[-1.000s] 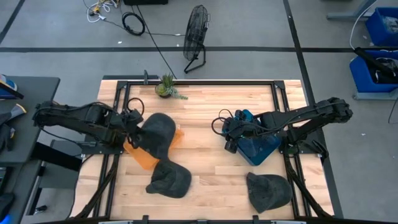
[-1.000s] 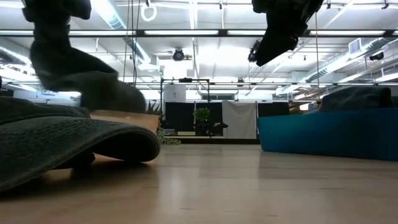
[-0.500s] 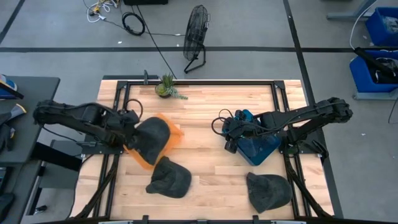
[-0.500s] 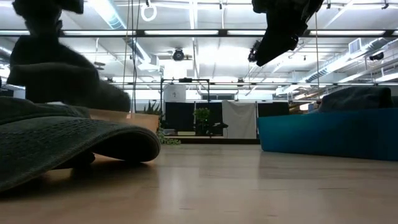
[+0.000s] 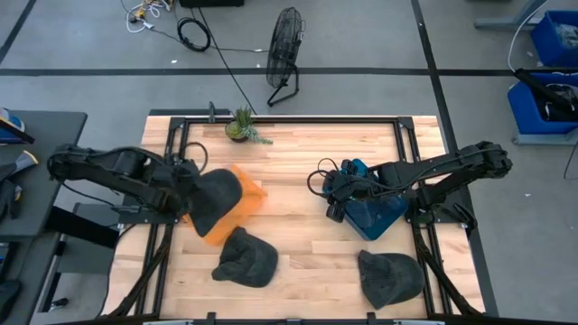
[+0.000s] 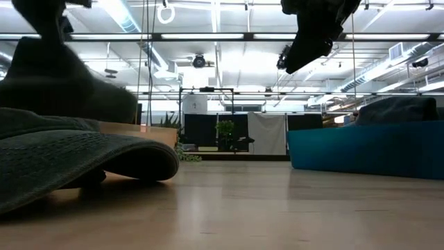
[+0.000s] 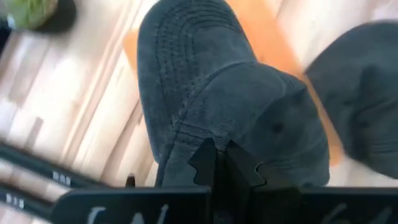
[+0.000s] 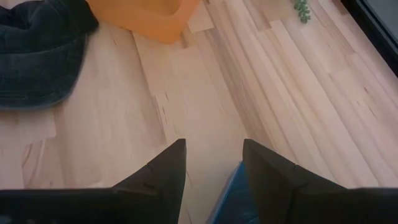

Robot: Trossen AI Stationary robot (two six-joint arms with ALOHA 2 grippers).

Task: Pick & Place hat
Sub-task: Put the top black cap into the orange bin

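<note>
Left gripper fingers pinch the dark hat over the orange bin.

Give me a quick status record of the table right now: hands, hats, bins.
left hand: shut on dark grey fabric cap, over orange bin
right hand: open, empty, over blue bin
loose caps: one near the orange bin, one at the table's near right
other: small potted plant at far edge

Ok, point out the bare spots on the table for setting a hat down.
Bare wood: between the orange bin and blue bin, and the strip by the plant. Crowded: around the left gripper holding a hat, and near both loose hats.
</note>
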